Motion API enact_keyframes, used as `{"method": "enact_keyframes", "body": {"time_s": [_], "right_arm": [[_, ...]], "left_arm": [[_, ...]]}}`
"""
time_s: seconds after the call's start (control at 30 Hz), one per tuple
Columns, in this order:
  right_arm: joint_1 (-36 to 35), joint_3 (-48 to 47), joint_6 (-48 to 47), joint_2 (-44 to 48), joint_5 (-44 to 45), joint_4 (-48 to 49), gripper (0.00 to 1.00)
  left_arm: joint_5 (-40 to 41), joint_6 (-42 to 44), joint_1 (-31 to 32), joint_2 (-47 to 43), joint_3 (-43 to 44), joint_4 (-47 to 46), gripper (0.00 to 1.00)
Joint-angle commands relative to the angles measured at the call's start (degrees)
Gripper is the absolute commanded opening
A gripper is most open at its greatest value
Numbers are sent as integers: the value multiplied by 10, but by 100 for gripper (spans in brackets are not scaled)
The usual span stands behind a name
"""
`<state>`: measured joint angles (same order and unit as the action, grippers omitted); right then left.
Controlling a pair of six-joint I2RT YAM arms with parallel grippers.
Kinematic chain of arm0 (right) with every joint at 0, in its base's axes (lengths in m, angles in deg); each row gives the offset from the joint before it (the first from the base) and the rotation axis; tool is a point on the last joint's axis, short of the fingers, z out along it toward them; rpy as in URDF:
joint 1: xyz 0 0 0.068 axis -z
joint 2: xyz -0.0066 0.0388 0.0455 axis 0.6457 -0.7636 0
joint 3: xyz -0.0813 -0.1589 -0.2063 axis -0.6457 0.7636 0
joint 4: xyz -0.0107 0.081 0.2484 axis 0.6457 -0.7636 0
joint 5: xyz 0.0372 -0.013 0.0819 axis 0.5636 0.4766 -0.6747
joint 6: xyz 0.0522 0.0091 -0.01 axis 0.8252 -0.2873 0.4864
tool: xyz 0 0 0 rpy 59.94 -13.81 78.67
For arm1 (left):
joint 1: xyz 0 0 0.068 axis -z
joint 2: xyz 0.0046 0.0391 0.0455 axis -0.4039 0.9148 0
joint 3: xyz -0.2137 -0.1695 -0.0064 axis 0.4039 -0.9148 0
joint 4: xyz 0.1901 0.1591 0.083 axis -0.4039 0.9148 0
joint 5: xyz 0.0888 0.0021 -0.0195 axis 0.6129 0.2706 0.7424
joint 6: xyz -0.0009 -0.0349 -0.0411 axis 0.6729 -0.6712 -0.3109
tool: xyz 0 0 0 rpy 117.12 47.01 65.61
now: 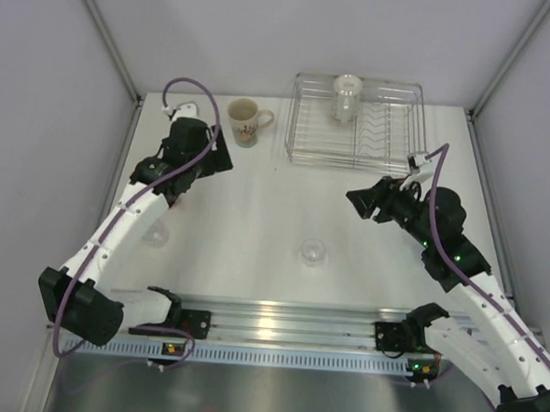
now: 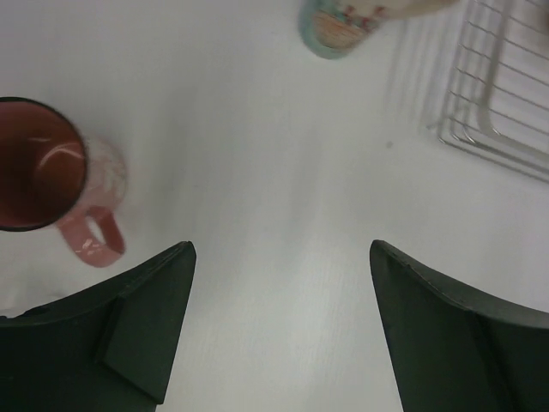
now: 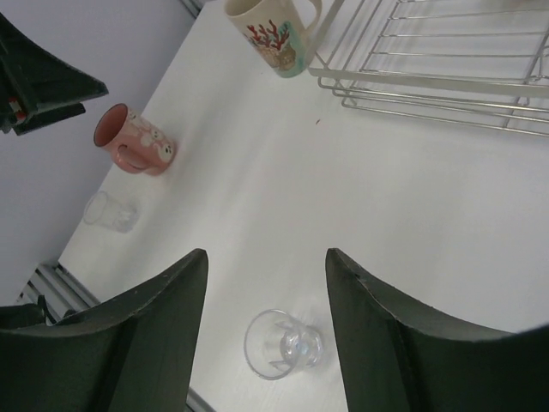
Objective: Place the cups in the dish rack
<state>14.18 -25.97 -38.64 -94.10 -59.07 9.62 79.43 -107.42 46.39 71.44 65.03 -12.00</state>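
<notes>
The wire dish rack (image 1: 308,150) (image 3: 412,80) (image 2: 467,142) stands at the back with a pale cup (image 1: 345,95) inside it. To its left is a cream floral mug (image 1: 246,122) (image 2: 336,27) (image 3: 273,36). A pink mug (image 2: 53,176) (image 3: 135,142) stands left of my left gripper (image 1: 224,158) (image 2: 281,249), which is open and empty over bare table. One small clear glass (image 1: 313,252) (image 3: 283,345) sits on the table below my right gripper (image 1: 357,204) (image 3: 266,253), which is open and holds nothing. Another clear glass (image 1: 156,236) (image 3: 110,210) sits beside the left arm.
Metal frame posts and grey walls close in the table's left, right and back sides. A metal rail (image 1: 277,323) with the arm bases runs along the near edge. The left gripper's dark body (image 3: 43,81) shows at the top left of the right wrist view.
</notes>
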Motion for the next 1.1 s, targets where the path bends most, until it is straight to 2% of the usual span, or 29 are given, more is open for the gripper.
{"method": "enact_keyframes", "body": {"time_s": [0.0,0.03,0.07,0.17,0.3,0.53,1.07], "right_arm": [[-4,14,8,3,-5,7,58],[-4,18,11,5,-8,14,58],[-4,26,15,9,-11,19,58],[-4,35,25,16,-24,34,58],[-3,31,17,20,-26,26,58],[-3,27,-9,39,-10,2,59],[-3,25,-21,24,-4,7,59]], "left_arm": [[-36,-17,-116,8,-10,28,88],[-41,-12,-163,16,-11,32,87],[-40,2,-182,26,-10,33,86],[5,28,-218,68,-4,33,85],[-8,24,-257,120,8,32,82],[-6,-6,-260,180,20,18,81],[-33,-10,-260,247,29,11,64]]}}
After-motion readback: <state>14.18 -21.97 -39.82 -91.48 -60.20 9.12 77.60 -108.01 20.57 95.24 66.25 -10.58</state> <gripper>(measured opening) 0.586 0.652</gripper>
